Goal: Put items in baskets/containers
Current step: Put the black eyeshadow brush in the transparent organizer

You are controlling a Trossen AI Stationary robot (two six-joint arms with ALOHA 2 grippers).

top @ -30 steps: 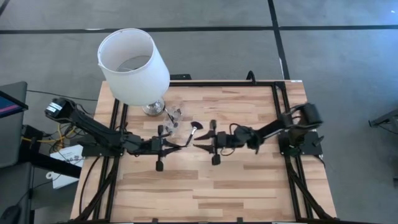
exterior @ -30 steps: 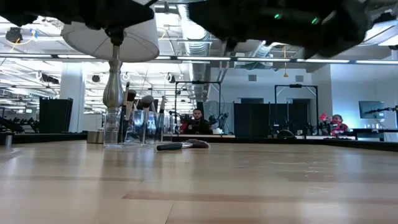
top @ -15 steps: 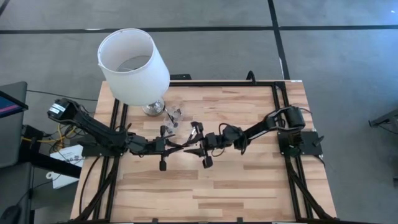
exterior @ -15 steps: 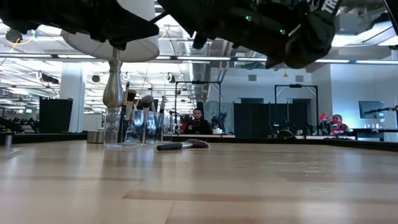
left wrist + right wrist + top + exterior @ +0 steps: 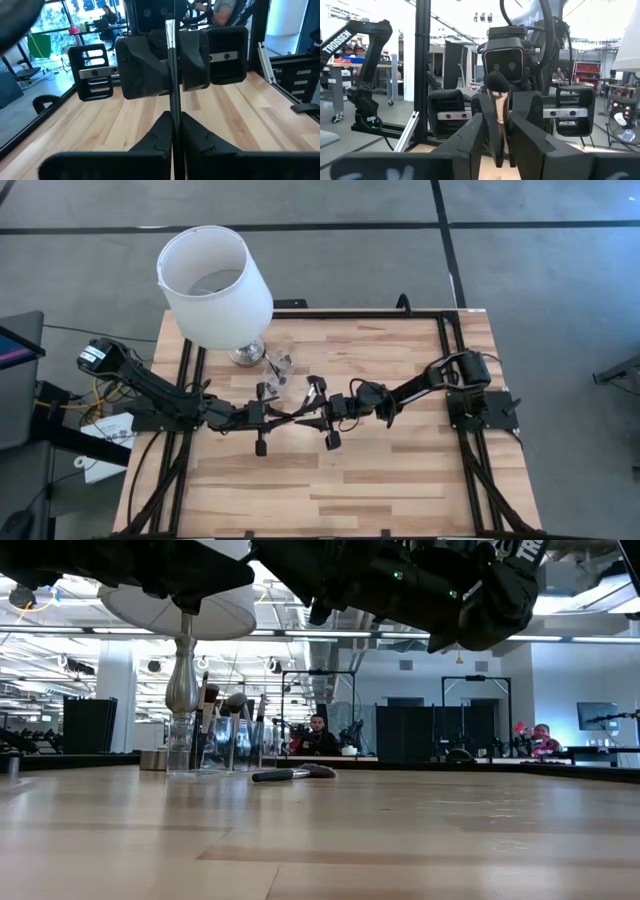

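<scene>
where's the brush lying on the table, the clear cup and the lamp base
brush lying on the table (image 5: 290,774), low view, on its handle
clear cup (image 5: 181,756), low view, on its glass wall
lamp base (image 5: 246,354), high view, on its silver foot

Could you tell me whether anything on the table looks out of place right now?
One brush lies flat on the table beside the clear cup, while the other brushes stand upright. A lamp also stands by the cup. Another brush is pinched in the left end effector, facing the right end effector.
</scene>
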